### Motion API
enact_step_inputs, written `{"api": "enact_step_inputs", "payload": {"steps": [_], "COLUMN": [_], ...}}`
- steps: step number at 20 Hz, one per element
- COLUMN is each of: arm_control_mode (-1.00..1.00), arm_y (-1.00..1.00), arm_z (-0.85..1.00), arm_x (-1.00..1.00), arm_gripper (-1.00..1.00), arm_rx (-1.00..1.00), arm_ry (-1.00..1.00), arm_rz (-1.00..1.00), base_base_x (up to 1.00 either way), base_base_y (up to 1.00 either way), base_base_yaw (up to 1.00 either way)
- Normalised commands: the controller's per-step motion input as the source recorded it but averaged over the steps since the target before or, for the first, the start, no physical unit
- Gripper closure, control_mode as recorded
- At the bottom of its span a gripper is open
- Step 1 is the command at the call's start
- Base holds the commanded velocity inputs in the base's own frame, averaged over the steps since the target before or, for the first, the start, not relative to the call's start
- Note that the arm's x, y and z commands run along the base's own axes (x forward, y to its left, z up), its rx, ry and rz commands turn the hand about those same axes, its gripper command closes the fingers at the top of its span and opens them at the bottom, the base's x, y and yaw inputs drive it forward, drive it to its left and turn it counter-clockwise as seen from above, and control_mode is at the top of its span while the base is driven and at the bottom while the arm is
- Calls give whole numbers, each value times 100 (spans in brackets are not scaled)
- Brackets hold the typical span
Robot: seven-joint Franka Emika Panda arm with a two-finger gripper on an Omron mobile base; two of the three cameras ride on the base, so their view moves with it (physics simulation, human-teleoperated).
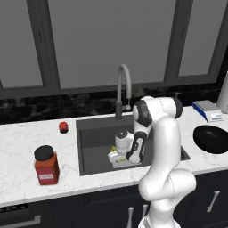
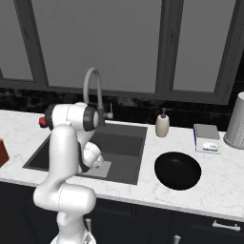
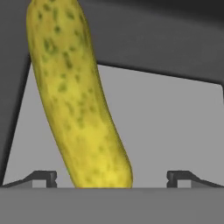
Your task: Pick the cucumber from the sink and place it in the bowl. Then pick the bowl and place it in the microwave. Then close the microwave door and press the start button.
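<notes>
The cucumber [image 3: 74, 96], yellow-green and speckled, lies on the pale drain patch on the floor of the dark sink [image 1: 95, 133]. My gripper [image 3: 111, 179] is down in the basin right over it, open. The cucumber's near end sits between the fingertips [image 3: 43, 177], closer to the left one and touching neither. From the base views the gripper [image 1: 114, 156] [image 2: 96, 164] hangs low in the sink [image 2: 124, 143] behind my forearm. The glossy black bowl [image 1: 213, 139] [image 2: 177, 170] stands empty on the counter to the right of the sink. The microwave is out of view.
The curved faucet [image 1: 123, 87] rises behind the basin. A red jar [image 1: 46, 164] and a small red fruit [image 1: 63, 127] sit on the left counter. A soap dispenser [image 2: 162, 124], a blue-and-white box [image 2: 206, 138] and a grey canister [image 2: 236, 121] stand at right.
</notes>
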Motion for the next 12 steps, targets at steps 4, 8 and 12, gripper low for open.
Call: {"api": "enact_step_inputs", "payload": {"steps": [4,8,12], "arm_control_mode": [-100,-100,-100], "arm_y": [10,16,24], "arm_z": [-11,-10,-1], "arm_x": [41,30,0], "arm_gripper": [-100,100,100], "arm_rx": [0,0,0], "arm_ry": [2,1,2], "arm_rz": [0,0,0], "base_base_x": [0,0,0], "base_base_y": [0,0,0], "base_base_yaw": [0,0,0]}}
